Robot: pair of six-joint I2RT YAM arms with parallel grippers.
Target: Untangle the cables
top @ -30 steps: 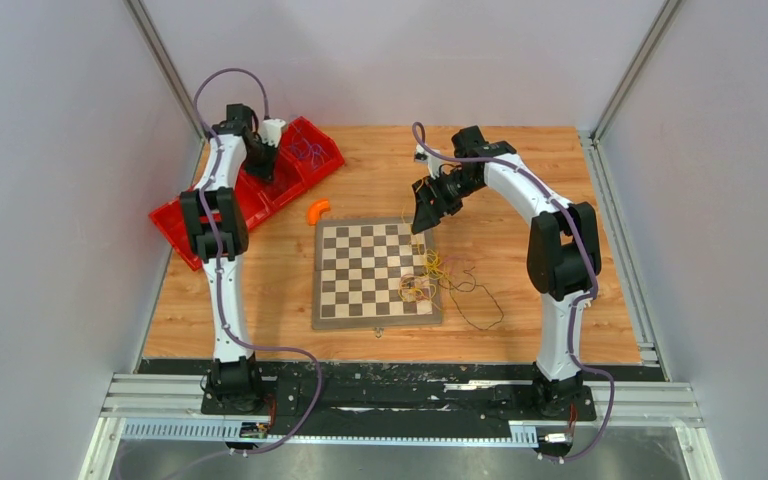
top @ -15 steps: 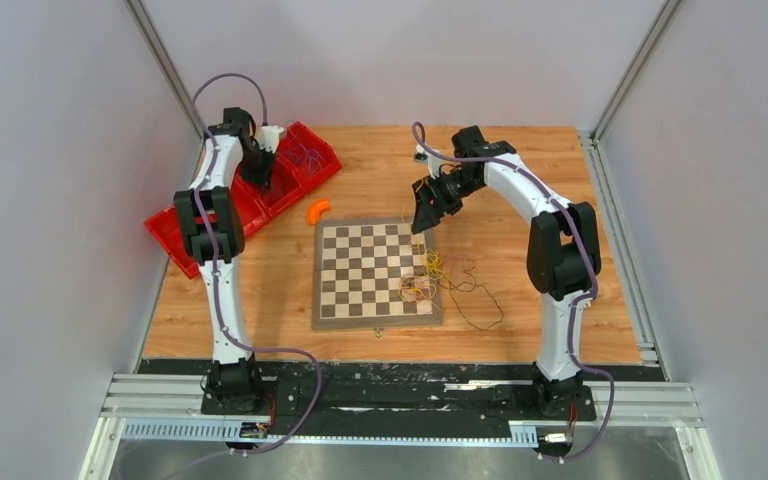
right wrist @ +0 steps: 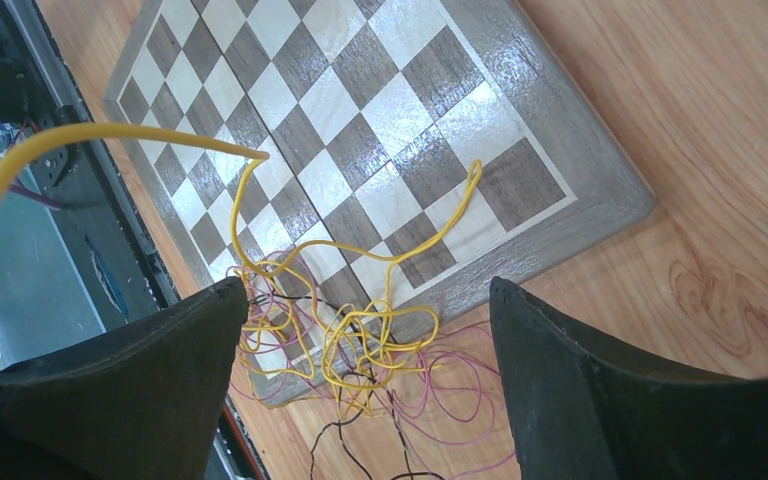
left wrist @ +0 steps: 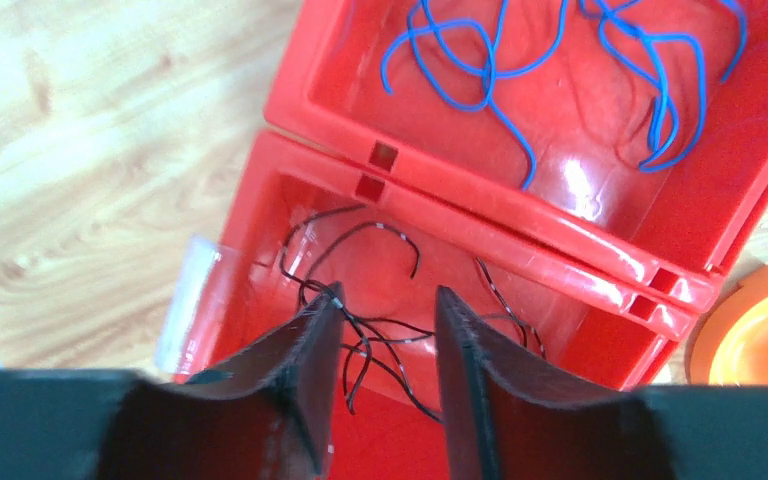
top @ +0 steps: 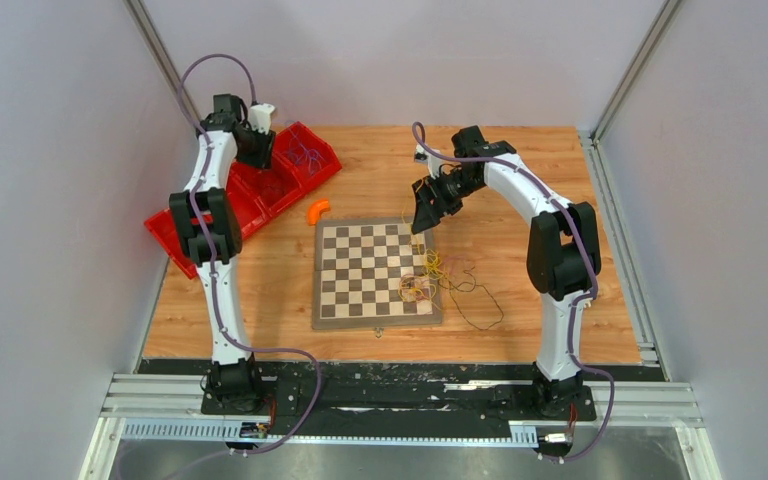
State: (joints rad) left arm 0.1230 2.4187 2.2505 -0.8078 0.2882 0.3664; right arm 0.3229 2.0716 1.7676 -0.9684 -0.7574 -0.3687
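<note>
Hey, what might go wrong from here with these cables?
The yellow cable loops through the pink cables and a black cable at the board's edge, so lifting it may tighten the knot or drag everything. The open left gripper hangs right over black cables in the bin; a finger might snag one.

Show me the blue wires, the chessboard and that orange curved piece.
Blue wires (left wrist: 488, 80): left wrist view, where strands cross.
Chessboard (top: 370, 270): top view, its bare middle squares.
Orange curved piece (top: 317, 211): top view, on its bend.
</note>
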